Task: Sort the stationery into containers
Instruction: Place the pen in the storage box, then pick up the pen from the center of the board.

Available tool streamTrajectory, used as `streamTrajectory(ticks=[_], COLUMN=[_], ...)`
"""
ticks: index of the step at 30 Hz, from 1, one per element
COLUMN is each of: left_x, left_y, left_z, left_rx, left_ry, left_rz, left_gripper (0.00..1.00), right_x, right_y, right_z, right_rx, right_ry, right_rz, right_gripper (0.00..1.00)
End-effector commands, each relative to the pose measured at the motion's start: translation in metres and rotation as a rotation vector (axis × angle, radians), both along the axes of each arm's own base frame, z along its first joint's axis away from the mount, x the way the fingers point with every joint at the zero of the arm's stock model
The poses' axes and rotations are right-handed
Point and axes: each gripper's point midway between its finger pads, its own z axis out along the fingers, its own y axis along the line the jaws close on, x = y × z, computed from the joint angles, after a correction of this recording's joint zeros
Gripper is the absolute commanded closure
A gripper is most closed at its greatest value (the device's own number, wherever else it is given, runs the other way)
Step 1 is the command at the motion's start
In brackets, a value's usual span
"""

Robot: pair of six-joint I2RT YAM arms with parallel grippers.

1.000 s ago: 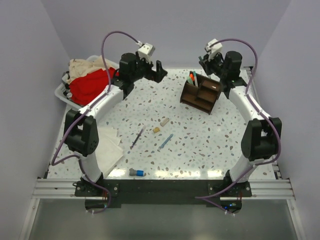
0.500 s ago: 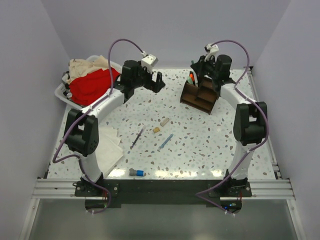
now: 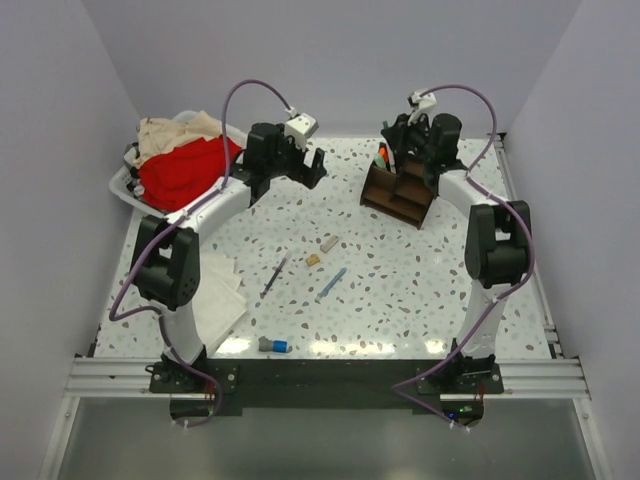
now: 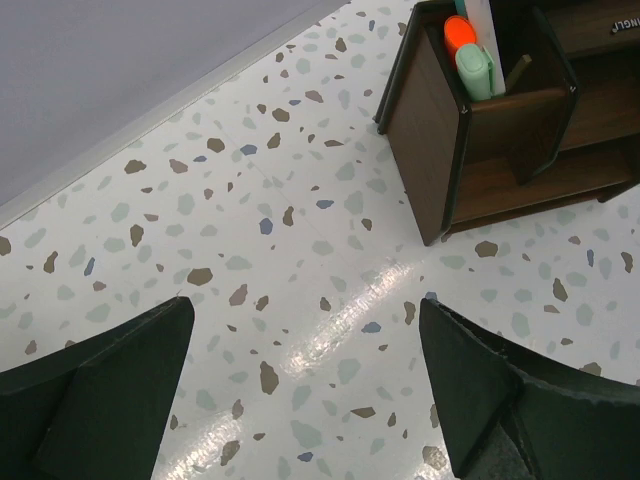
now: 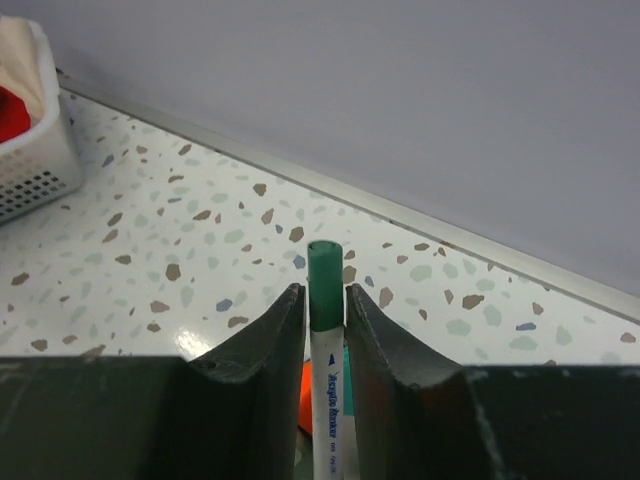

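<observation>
The dark brown wooden organizer [image 3: 402, 190] stands at the back right and also shows in the left wrist view [image 4: 480, 130]. An orange highlighter [image 4: 460, 30] and a pale green marker [image 4: 476, 70] stand in its tall compartment. My right gripper [image 3: 396, 146] hovers over that compartment, shut [image 5: 324, 290] on a white marker with a green cap [image 5: 324, 265], held upright. The orange highlighter [image 5: 306, 400] shows just below it. My left gripper [image 3: 314, 165] is open [image 4: 305, 305] and empty above bare table, left of the organizer. Two tan erasers [image 3: 328, 243] [image 3: 313, 260], a black pen [image 3: 275, 273] and a blue pen [image 3: 331, 284] lie mid-table, and a grey-blue stub [image 3: 273, 345] at the front edge.
A white basket [image 3: 122, 183] with red and beige clothes sits at the back left; its corner shows in the right wrist view [image 5: 35, 160]. A white folded cloth [image 3: 218, 292] lies at the front left. The back wall runs close behind both grippers.
My right arm has moved slightly left and down, lowering its gripper over the organizer's tall compartment. My left gripper has moved down.
</observation>
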Motion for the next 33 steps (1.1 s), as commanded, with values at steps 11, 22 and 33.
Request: streamTrajectory(ticks=[11,22,33], left_x=[-0.006,-0.059,-0.049], left_y=[0.013,0.041,0.168], left_z=[0.024,0.017,0.029], left_rx=[0.024,0.165,0.08], left_ry=[-0.107,-0.09,-0.016], left_rz=[0.026,-0.035,0.316], left_gripper=[0.0,0.0,0.0], right_x=[-0.032,-0.172,-0.305], right_y=[-0.021,0.014,0.065], right_z=[0.067,0.067,-0.058], right_rx=[-0.04,-0.373,-1.082], right_ry=[-0.145,-0.026,-0.027], right_rz=[-0.074,0.406,1.173], right_gripper=[0.48,0.39,0.3])
